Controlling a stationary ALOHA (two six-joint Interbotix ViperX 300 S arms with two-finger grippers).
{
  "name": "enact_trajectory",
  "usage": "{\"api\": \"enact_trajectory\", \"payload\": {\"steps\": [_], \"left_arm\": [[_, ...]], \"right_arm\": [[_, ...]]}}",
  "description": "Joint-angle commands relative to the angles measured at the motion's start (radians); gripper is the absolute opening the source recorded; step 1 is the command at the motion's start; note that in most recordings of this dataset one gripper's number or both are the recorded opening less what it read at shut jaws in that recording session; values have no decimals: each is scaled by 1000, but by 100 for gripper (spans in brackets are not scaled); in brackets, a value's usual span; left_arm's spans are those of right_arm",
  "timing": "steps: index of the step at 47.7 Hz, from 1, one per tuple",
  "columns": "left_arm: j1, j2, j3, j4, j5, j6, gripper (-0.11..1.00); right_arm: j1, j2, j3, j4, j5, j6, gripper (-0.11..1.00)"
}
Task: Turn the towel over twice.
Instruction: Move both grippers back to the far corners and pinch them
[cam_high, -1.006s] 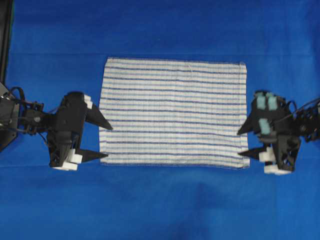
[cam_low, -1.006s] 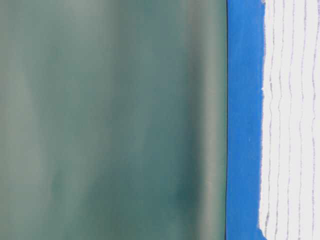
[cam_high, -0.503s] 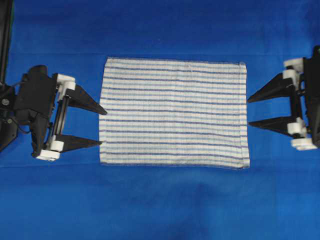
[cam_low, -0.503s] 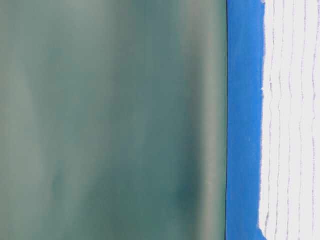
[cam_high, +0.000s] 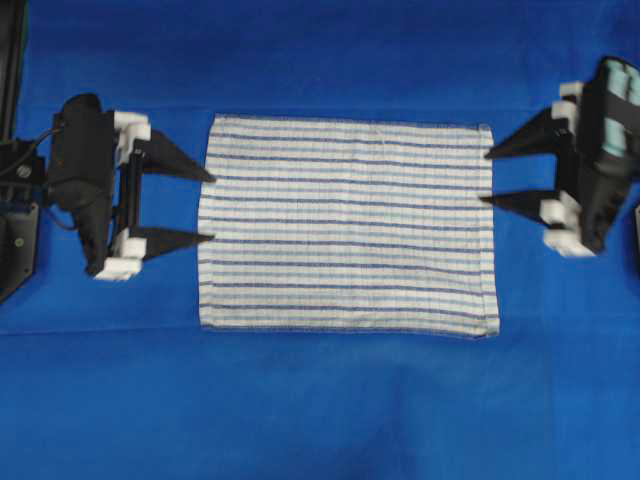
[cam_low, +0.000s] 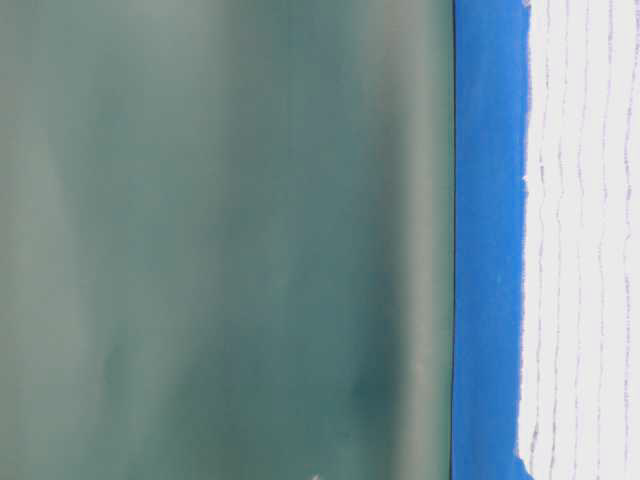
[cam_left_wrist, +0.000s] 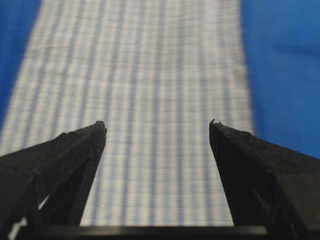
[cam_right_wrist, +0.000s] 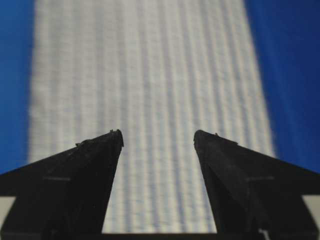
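The towel (cam_high: 347, 225), white with thin dark-blue and light-blue stripes, lies flat on the blue table covering (cam_high: 320, 400). My left gripper (cam_high: 213, 208) stands open at the towel's left edge, its fingertips just over the upper half of that edge, nothing between them. My right gripper (cam_high: 484, 177) stands open at the right edge near the far corner, tips at the cloth. The left wrist view has the towel (cam_left_wrist: 150, 75) stretching ahead between the open left gripper (cam_left_wrist: 156, 124). In the right wrist view the towel (cam_right_wrist: 150, 75) runs ahead of the open right gripper (cam_right_wrist: 157, 134). The table-level view catches a strip of the towel (cam_low: 585, 240).
The blue covering spreads on all sides of the towel, with wide free room toward the near edge. A dark frame part (cam_high: 10, 60) stands at the far left. The table-level view has a blurred grey-green backdrop (cam_low: 220, 240) beyond the table's edge.
Both grippers have moved from the towel's near corners toward its far half, staying wide open. The right gripper has risen and turned. The towel has not moved.
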Motion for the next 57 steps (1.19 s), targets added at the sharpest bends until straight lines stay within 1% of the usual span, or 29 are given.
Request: {"api": "enact_trajectory", "payload": {"steps": [1, 10, 18, 21, 29, 33, 39, 44, 51, 57], "left_arm": [[54, 44, -3, 0, -37, 20, 77], [172, 195, 3, 0, -143, 58, 77], [247, 316, -11, 0, -193, 94, 77], [272, 354, -14, 0, -202, 107, 77], [324, 449, -14, 0, -250, 115, 77], [344, 482, -14, 0, -278, 118, 77], [376, 535, -12, 0, -321, 118, 77], [397, 574, -15, 0, -333, 118, 77], [403, 607, -18, 0, -331, 118, 76], [403, 615, -20, 0, -324, 117, 72]], "right_arm": [[-51, 38, -8, -12, -8, -2, 64], [-166, 173, 3, -41, -38, -2, 64], [-250, 299, 14, -57, -100, -2, 64], [-281, 344, 20, -66, -130, -2, 64], [-360, 430, 41, -84, -221, -2, 64], [-388, 457, 48, -89, -256, -5, 64], [-420, 486, 55, -100, -288, -11, 64], [-431, 508, 57, -112, -301, -11, 64], [-433, 541, 54, -120, -302, -11, 64], [-433, 563, 51, -127, -304, -11, 63]]}}
